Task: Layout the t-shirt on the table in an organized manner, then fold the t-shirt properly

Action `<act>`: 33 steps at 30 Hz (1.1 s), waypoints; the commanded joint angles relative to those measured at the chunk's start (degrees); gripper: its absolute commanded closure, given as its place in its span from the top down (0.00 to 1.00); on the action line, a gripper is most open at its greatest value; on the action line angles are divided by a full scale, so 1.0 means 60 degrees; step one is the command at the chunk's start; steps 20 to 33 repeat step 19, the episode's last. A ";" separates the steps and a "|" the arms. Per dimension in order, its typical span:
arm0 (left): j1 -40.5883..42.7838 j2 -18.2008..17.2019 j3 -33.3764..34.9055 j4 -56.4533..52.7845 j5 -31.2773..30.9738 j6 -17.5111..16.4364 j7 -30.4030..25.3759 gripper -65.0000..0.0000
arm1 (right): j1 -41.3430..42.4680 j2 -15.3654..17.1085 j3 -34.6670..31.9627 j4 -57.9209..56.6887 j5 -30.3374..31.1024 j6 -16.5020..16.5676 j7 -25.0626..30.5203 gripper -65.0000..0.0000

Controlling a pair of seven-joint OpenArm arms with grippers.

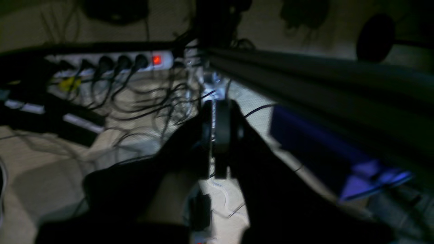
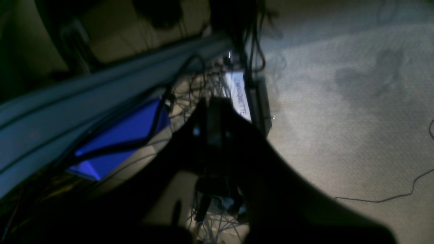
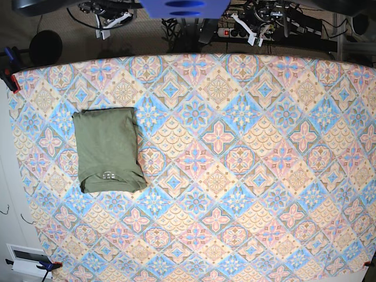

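The olive-green t-shirt (image 3: 108, 150) lies folded into a neat rectangle on the left side of the table (image 3: 235, 176), its white neck label facing the near edge. Both arms are pulled back beyond the table's far edge, well away from the shirt. In the left wrist view my left gripper (image 1: 213, 115) hangs over the floor, jaws pressed together with nothing between them. My right gripper (image 2: 214, 117) is shut and empty too, dark against the carpet. In the base view the left arm (image 3: 254, 29) and the right arm (image 3: 106, 24) show only partly.
Behind the table stand a power strip (image 1: 112, 62) with several plugs, tangled cables (image 1: 149, 98) and a blue base part (image 3: 185, 8). Clamps (image 3: 8, 75) hold the cloth at the table's corners. Grey carpet (image 2: 339, 118) lies under the right gripper.
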 commanded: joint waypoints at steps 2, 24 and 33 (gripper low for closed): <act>0.0043 0.0196 0.0020 0.0022 -0.0011 -0.0094 -0.0041 0.00 | -0.0112 0.0084 0.0000 -0.0004 0.0007 -0.0802 0.0057 0.01; -0.0718 0.0621 0.0020 0.0022 -0.0011 -0.0094 -0.0041 0.00 | 0.0372 -0.0678 0.0014 -0.0019 0.0022 -0.2794 -0.0016 0.01; -0.0718 0.0621 0.0020 0.0022 -0.0011 -0.0094 -0.0041 0.00 | 0.0372 -0.0678 0.0014 -0.0019 0.0022 -0.2794 -0.0016 0.01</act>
